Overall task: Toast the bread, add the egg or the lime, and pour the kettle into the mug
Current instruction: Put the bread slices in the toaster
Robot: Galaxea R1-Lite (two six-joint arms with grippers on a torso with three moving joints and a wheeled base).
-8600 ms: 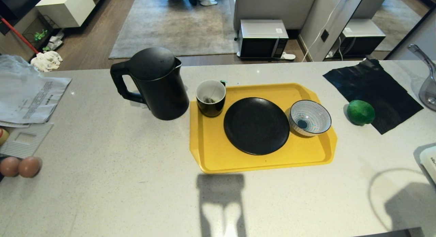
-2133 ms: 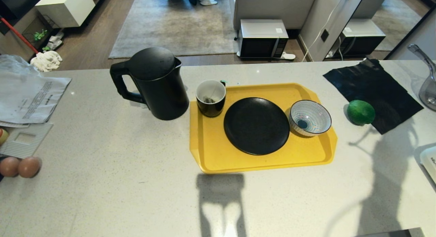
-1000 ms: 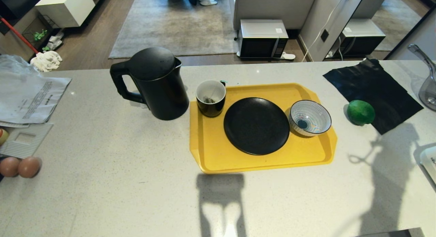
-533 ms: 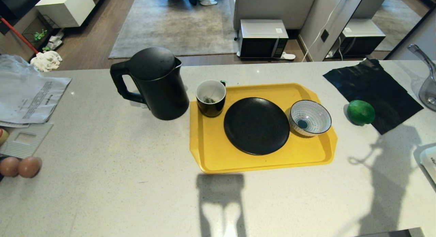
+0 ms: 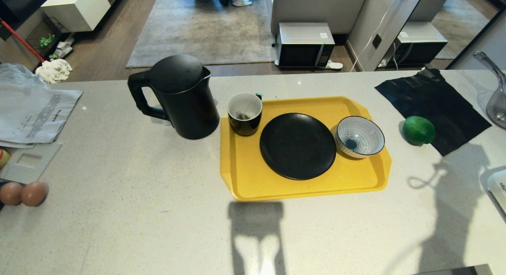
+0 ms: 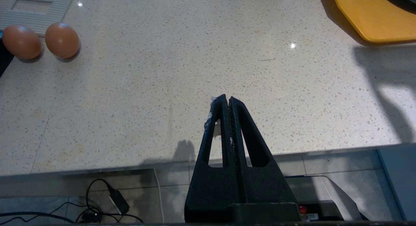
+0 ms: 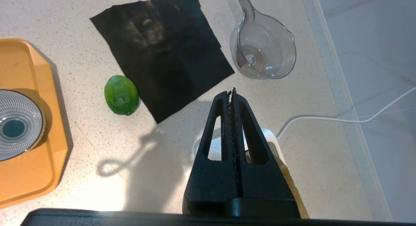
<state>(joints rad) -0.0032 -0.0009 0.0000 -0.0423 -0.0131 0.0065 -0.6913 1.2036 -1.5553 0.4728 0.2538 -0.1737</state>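
The black kettle stands left of the yellow tray. The black mug, with a teabag inside, is on the tray's far left corner. The lime lies on the counter beside a black cloth. My right gripper is shut and empty, hovering over a white toaster at the counter's right end. A tan strip shows beside it; I cannot tell if that is the bread. My left gripper is shut and parked over the counter's near edge. The task's egg is in view.
A black plate and a blue-striped bowl sit on the tray. Two plain brown eggs lie at the counter's left end by papers. A clear scoop and a white cable lie at the far right.
The right arm's shadow on the counter below the lime has moved away from the near edge. Nothing on the counter has moved, and both grippers stay shut.
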